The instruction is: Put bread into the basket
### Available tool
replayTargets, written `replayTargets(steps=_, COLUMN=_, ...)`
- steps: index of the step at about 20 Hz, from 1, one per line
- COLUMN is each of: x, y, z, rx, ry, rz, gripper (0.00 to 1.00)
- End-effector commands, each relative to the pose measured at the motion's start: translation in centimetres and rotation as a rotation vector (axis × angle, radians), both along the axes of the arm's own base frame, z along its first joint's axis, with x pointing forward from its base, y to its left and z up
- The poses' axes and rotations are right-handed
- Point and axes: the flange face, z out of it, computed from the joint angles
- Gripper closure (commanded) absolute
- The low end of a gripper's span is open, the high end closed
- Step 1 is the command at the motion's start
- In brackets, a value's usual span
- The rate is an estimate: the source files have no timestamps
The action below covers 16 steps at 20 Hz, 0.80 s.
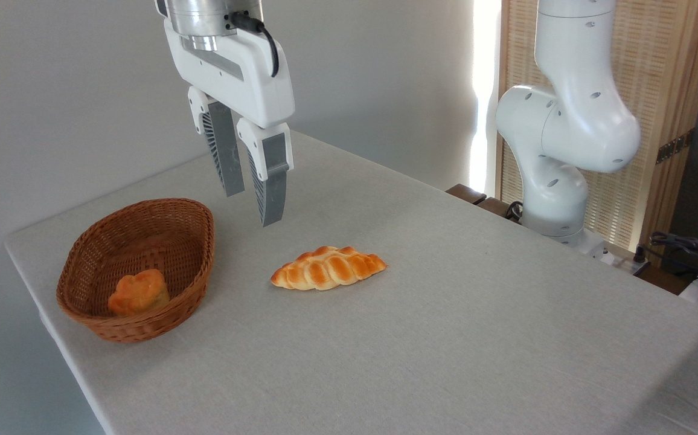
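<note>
Hanging above table (445, 338), fingers (272, 175) down, parted, empty; bread (139, 292) in basket (195, 254)

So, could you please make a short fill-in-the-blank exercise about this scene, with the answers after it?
1. The small orange bun lies inside the ____.
2. The braided loaf lies on the table, to the ____ of the wicker basket in the picture.
3. The gripper hangs above the table and holds ____.
4. Its two fingers point ____.

Missing words: basket; right; nothing; down
</note>
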Motion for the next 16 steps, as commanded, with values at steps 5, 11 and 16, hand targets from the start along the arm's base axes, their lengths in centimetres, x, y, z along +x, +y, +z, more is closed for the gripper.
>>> replayTargets(steps=5, x=-0.4, y=-0.3, z=-0.5, rx=0.017, ry=0.043, rz=0.028, gripper=0.00)
replayTargets(steps=11, x=-0.4, y=0.2, z=-0.6, rx=0.018, ry=0.049, rz=0.034, gripper=0.00)
replayTargets(steps=16, x=-0.4, y=0.4, z=-0.5, rx=0.043, ry=0.045, rz=0.036, gripper=0.00)
